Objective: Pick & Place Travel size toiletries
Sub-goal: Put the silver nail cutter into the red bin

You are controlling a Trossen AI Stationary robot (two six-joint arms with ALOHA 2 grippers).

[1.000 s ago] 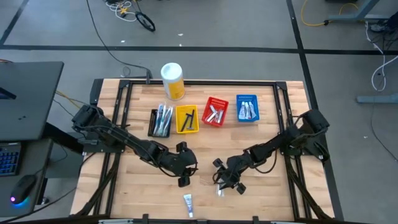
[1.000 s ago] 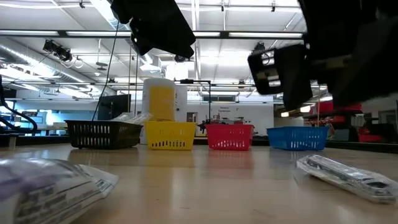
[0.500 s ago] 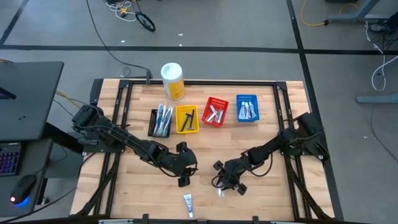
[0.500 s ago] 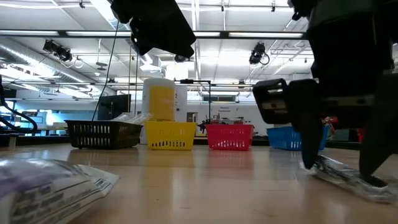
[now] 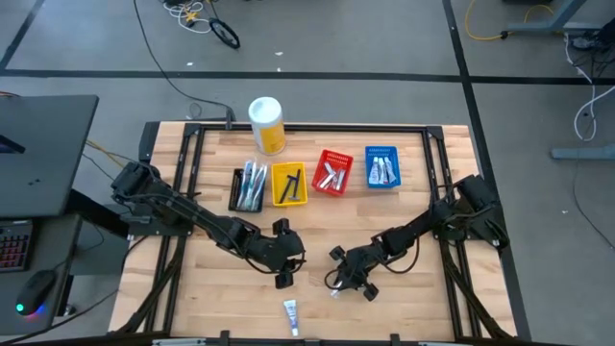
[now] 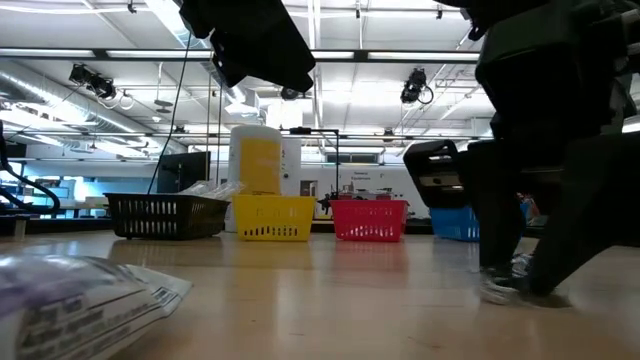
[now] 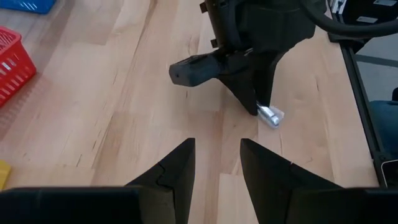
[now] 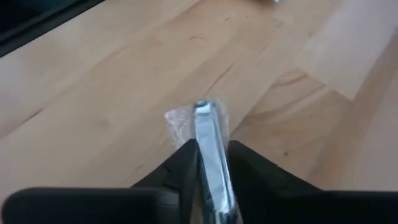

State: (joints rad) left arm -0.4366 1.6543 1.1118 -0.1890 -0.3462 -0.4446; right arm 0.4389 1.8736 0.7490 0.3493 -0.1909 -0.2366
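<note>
Wooden table (image 5: pixel 317 231): baskets (image 5: pixel 332 173), canister (image 5: pixel 266 124), tube (image 5: pixel 290 314)

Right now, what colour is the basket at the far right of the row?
Blue; the high view shows it best.

Right gripper (image 5: pixel 345 284) seemingly clamped low; left gripper (image 5: pixel 283 273) parted.

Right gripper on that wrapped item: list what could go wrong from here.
1. The right gripper pinches the wrapped nail clipper near one end, on crinkly clear wrap; it may slip or swing when lifted.
2. The fingertips touch the table in the low view; the fingers may scrape the wood.
3. The left gripper waits open close by, with a small tube lying near the table's front edge; a wide carry toward the baskets might clip that arm.
</note>
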